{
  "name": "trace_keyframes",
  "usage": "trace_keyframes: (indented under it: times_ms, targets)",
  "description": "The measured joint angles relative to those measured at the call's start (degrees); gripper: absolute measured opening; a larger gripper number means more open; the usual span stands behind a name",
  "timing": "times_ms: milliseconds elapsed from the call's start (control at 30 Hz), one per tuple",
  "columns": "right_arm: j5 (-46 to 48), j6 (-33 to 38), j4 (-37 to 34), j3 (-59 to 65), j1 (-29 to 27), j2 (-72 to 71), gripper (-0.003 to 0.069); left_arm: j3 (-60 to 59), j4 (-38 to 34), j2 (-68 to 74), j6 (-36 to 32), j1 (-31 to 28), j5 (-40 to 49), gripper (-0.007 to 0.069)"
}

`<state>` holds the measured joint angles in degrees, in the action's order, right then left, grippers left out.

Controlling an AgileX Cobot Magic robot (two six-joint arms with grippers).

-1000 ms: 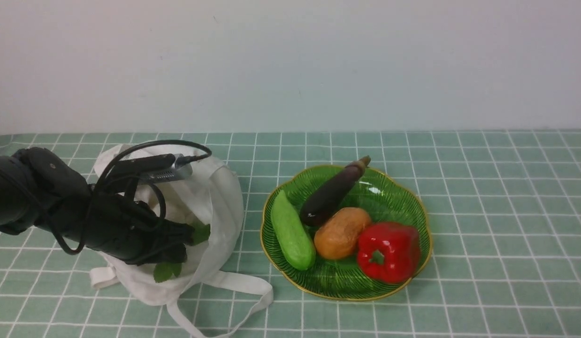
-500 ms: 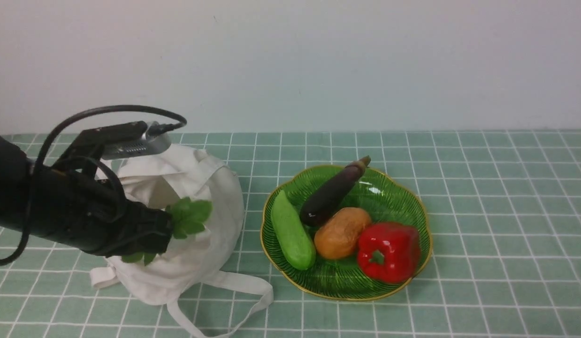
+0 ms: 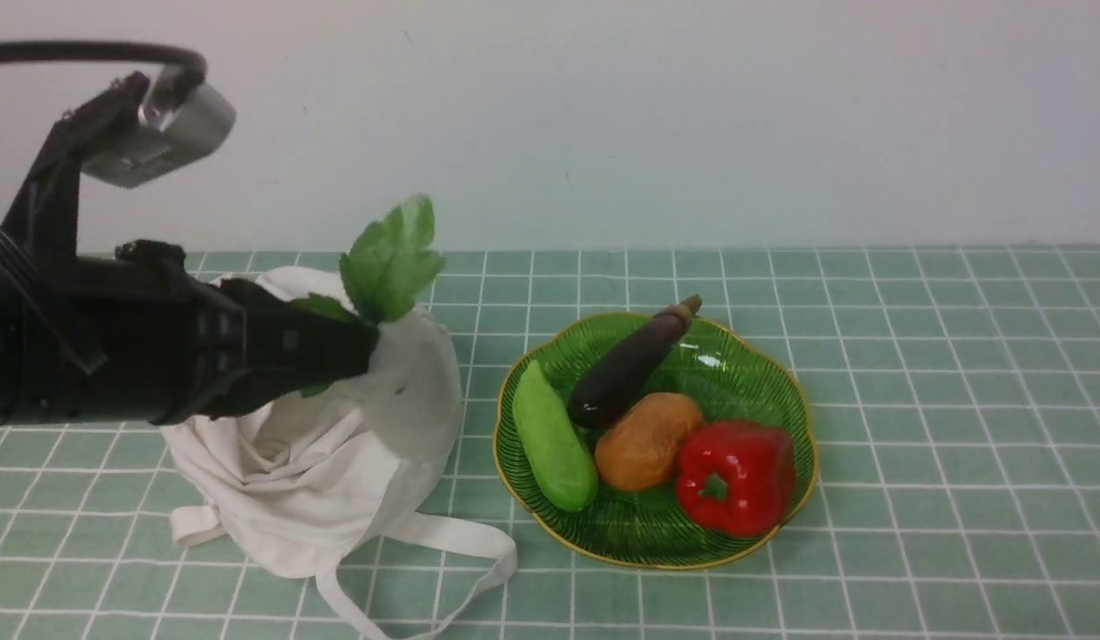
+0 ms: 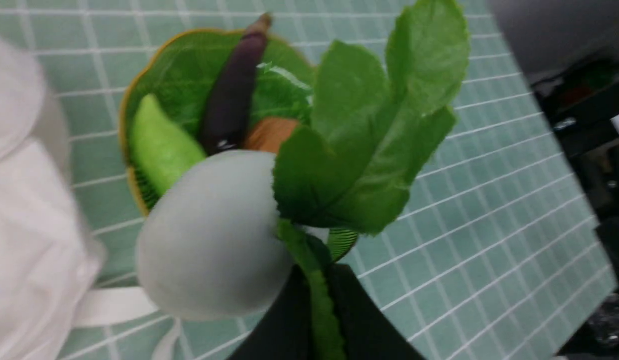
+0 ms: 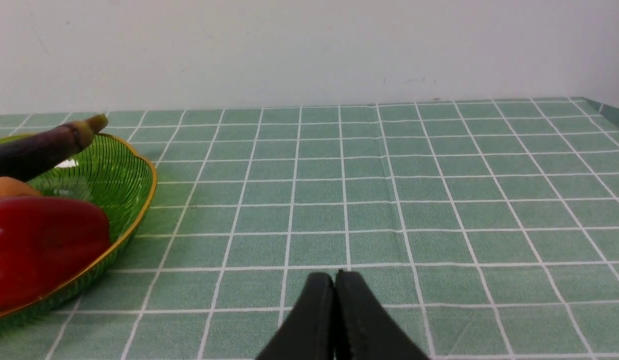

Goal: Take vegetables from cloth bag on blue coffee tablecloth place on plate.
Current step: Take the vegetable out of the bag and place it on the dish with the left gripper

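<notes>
My left gripper [image 3: 365, 345] is shut on the leaf stalk of the white radish and holds it above the cloth bag [image 3: 292, 484]. The green leaves [image 3: 394, 258] stick up past the jaws. In the left wrist view the smooth white radish [image 4: 214, 235] hangs beside the black fingers [image 4: 289, 320], with its leaves [image 4: 369, 150] spread in front of the plate [image 4: 127, 125]. In the front view I cannot tell its white body from the bag. The green gold-rimmed plate [image 3: 803, 418] lies right of the bag on the tablecloth [image 3: 959, 400]. My right gripper [image 5: 334, 280] is shut and empty, low over the cloth.
The plate holds a light green cucumber [image 3: 554, 440], a dark purple eggplant [image 3: 625, 364], an orange-brown potato-like vegetable [image 3: 648, 440] and a red pepper [image 3: 737, 476]. The bag's straps [image 3: 443, 542] trail toward the front. A wall stands behind the table.
My left gripper has risen out of the bag's mouth, drawing the leaves and radish up with it. The bag is still about as tall. The plate and its contents have not moved.
</notes>
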<state>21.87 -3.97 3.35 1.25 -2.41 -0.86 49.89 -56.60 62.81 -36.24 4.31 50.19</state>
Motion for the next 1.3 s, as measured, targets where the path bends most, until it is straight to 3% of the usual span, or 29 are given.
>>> trace_keyframes:
  times_ms: [100, 133, 367, 533, 800, 1300]
  targets:
    - [0.0, 0.0, 0.0, 0.0, 0.0, 0.0, -0.0010, 0.0, -7.3, 1.2, -6.0, 4.3, 0.4, -0.0008]
    - [0.0, 0.0, 0.0, 0.0, 0.0, 0.0, -0.0010, 0.0, -7.3, 1.2, -6.2, 4.3, 0.4, -0.0008]
    - [0.0, 0.0, 0.0, 0.0, 0.0, 0.0, -0.0010, 0.5, -10.6, 9.5, -8.3, 21.8, -8.8, -0.0008]
    - [0.0, 0.0, 0.0, 0.0, 0.0, 0.0, -0.0010, 4.4, -14.3, 17.1, -10.0, 28.5, -14.8, -0.0008]
    - [0.0, 0.0, 0.0, 0.0, 0.0, 0.0, -0.0010, 7.5, -16.8, 26.7, -11.6, 30.0, -19.3, -0.0008]
    - [0.0, 0.0, 0.0, 0.0, 0.0, 0.0, -0.0010, 7.5, -17.1, 32.0, -16.3, 30.0, -25.1, -0.0008]
